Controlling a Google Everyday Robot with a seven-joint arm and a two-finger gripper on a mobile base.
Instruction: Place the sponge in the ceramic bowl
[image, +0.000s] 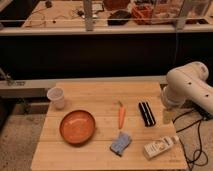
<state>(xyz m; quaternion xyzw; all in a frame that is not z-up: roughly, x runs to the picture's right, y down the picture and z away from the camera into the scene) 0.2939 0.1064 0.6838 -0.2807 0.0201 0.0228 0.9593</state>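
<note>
The blue-grey sponge (121, 143) lies flat on the wooden table (100, 92), near the front edge and a little right of centre. To its left sits the orange-brown ceramic bowl (77, 126), upright and with nothing in it. My white arm (187, 87) comes in from the right. Its gripper (168, 115) hangs at the table's right edge, well right of the sponge and apart from it. The gripper is open and holds nothing.
An orange carrot (121, 116) lies just behind the sponge. A black bar (146, 113) is to its right, a white bottle (160, 146) lies at the front right, and a small white cup (56, 97) stands at the back left. Black cables run along the floor on the right.
</note>
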